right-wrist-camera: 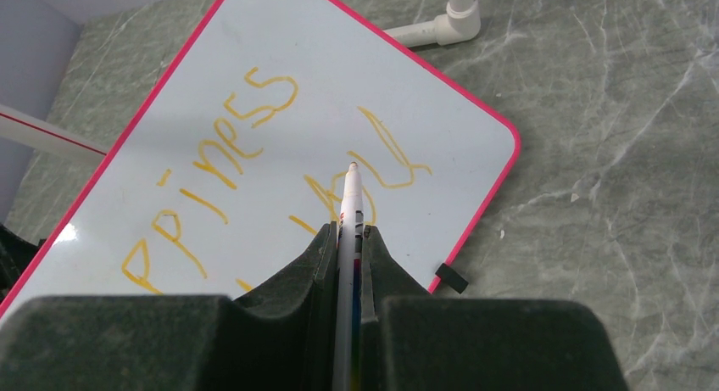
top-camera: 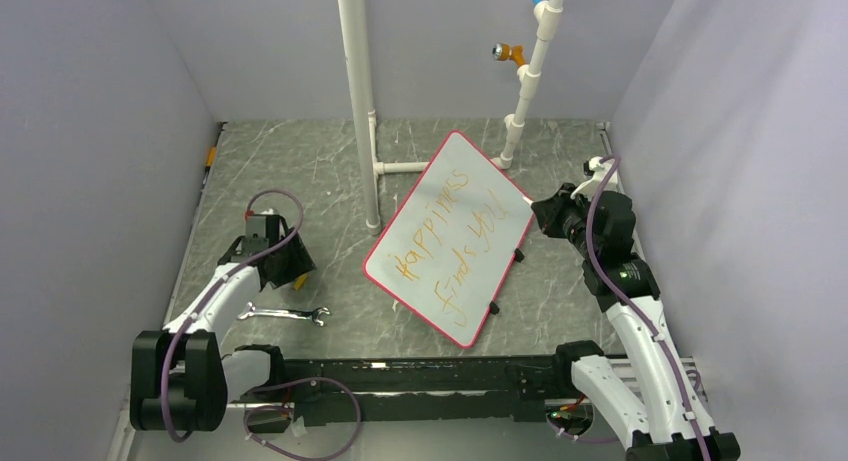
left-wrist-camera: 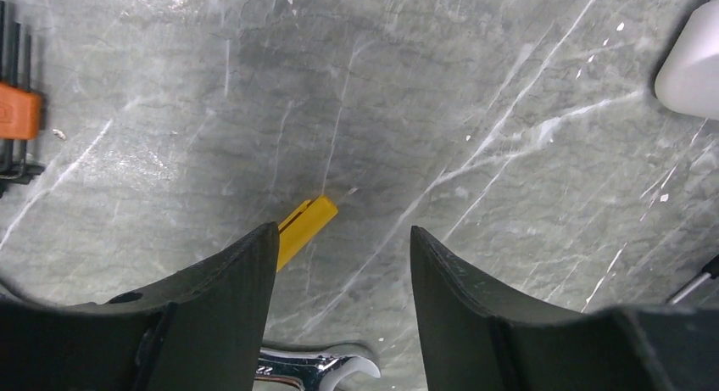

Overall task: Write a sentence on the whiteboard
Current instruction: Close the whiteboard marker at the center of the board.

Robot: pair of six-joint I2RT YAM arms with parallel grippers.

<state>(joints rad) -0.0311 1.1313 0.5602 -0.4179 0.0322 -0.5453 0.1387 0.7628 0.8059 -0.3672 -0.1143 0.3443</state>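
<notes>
Right wrist: with the right gripper clamped on the marker, hold its tip still, clear of the whiteboard, sparing the sentence.

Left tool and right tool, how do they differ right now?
The left tool is open and empty; the right tool is shut on a white marker. The left tool hangs over the table near a wrench; the right tool is above the whiteboard, the marker tip by the orange lettering. Both have black fingers.
</notes>
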